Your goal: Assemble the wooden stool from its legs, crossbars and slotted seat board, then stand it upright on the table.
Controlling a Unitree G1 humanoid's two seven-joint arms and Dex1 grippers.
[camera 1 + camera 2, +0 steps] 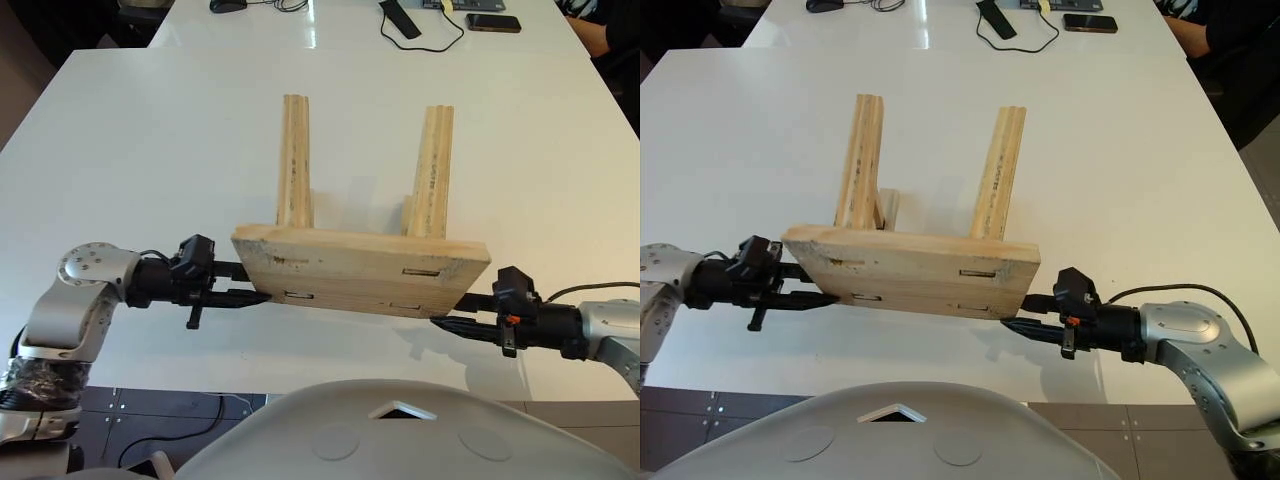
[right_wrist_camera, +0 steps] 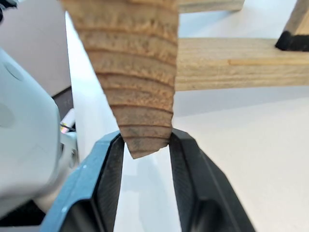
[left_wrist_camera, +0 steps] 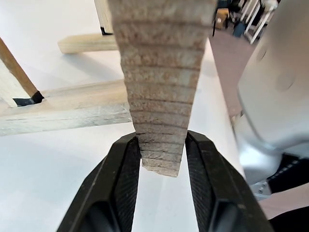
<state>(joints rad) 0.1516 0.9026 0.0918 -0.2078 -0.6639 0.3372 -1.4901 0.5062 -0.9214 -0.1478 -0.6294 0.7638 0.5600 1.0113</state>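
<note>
The assembled wooden stool is held tipped over the white table (image 1: 150, 140), its slotted seat board (image 1: 360, 270) on edge facing me and two legs (image 1: 294, 160) (image 1: 432, 170) pointing away. My left gripper (image 1: 262, 297) is shut on the seat board's left end; its fingers (image 3: 123, 174) pinch the board's edge (image 3: 159, 96). At the right end, my right gripper (image 1: 440, 320) is shut on the board, with a finger (image 2: 186, 169) on either side of the edge (image 2: 140, 87). A crossbar (image 2: 231, 63) and lower legs show behind.
On the far table lie a black mouse (image 1: 228, 5), a black cable and remote (image 1: 400, 20), and a phone (image 1: 492, 22). The table's front edge runs just below both grippers.
</note>
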